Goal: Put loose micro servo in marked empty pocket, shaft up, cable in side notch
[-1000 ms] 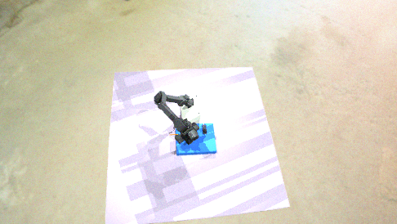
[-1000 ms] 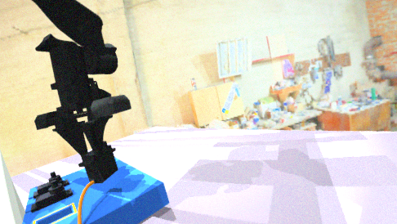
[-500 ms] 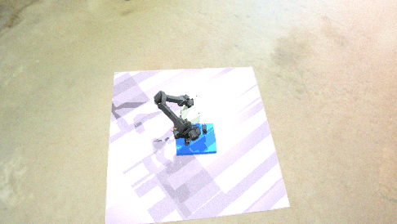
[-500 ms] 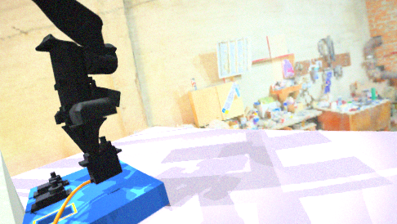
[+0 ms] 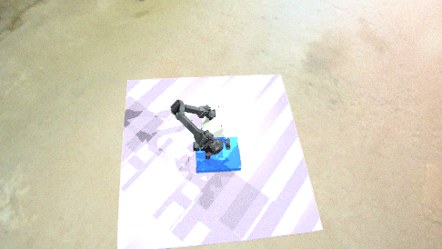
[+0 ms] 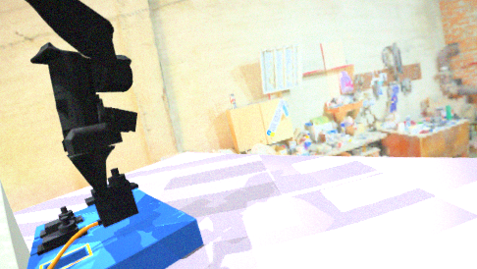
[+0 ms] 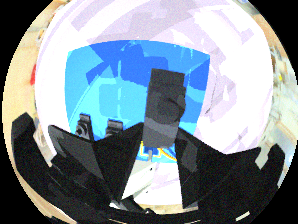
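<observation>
My gripper [image 5: 210, 150] [image 6: 109, 193] [image 7: 166, 123] is shut on the loose micro servo [image 6: 118, 206] [image 7: 168, 96], a black block, and holds it low over the blue deck [image 5: 223, 164] [image 6: 162, 231] [image 7: 120, 63]. The servo's orange cable [image 6: 74, 239] trails down to the left across the deck. The yellow-outlined empty pocket [image 6: 90, 249] lies at the deck's near left corner, to the left of the held servo. In the wrist view the servo covers most of the pocket. Two mounted black servos [image 6: 61, 223] [image 7: 85, 127] [image 7: 113, 127] sit on the deck beside it.
The deck stands on a white and lilac patterned mat [image 5: 273, 150] [image 6: 344, 206] on a concrete floor. The arm's base and links [image 5: 191, 118] rise behind the deck. A pale upright block edge [image 6: 7, 236] shows at the far left.
</observation>
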{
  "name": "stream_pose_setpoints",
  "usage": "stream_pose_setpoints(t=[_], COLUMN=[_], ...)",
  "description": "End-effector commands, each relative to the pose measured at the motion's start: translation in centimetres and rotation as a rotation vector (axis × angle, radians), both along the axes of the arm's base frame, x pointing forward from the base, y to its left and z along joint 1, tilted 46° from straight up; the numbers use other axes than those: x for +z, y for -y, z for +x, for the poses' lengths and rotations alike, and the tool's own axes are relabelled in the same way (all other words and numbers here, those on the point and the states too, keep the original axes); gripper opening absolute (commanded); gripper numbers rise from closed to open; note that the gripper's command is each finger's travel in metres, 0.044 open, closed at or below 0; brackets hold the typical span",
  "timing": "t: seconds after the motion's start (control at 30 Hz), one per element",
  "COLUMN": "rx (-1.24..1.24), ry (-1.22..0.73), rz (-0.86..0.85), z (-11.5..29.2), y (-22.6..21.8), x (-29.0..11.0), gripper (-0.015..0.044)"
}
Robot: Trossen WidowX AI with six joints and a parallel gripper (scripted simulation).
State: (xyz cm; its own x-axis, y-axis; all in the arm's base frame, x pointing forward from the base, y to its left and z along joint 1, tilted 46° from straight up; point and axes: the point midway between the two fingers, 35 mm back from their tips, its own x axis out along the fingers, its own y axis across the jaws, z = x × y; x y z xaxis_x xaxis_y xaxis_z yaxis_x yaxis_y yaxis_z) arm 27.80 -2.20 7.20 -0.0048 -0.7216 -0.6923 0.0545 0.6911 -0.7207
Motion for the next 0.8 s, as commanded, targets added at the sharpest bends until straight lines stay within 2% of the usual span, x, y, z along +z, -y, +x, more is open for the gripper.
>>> stream_pose_setpoints(t=[0.0, 0.57, 0.77], rx=[0.000, 0.000, 0.000], ry=[0.013, 0.008, 0.008], rz=[0.005, 0.005, 0.005], z=[-1.5, -9.1, -9.3], y=[-0.2, -0.5, -0.4], x=[0.2, -0.2, -0.4], gripper=[0.0000, 0.0000, 0.0000])
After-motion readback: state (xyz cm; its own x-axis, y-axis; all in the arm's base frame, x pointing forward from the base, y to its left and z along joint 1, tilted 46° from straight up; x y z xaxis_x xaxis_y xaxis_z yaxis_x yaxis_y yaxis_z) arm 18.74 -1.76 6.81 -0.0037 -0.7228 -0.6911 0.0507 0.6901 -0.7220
